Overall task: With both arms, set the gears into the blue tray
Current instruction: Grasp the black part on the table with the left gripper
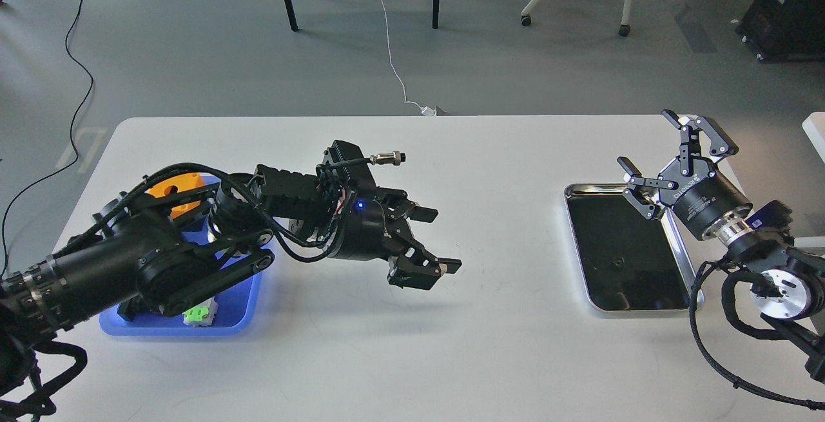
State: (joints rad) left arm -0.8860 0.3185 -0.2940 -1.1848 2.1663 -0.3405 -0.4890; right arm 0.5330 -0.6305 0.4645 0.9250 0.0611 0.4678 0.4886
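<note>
Shiny steel tray (pixel 684 261): one gear (pixel 617 261) | left gripper (pixel 438 238) wide, empty | right gripper (pixel 673 151) wide, empty

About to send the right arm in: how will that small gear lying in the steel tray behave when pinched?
The gear looks tiny beside the open right gripper, so probably very light and easy to flick away. Lying flat on the steel tray, whose dark bottom looks glossy, it may slide rather than lift. It seems unlikely to roll.

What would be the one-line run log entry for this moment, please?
left gripper: open, above table | right gripper: open, over steel tray | gear: one in steel tray | blue tray: under left arm
</note>
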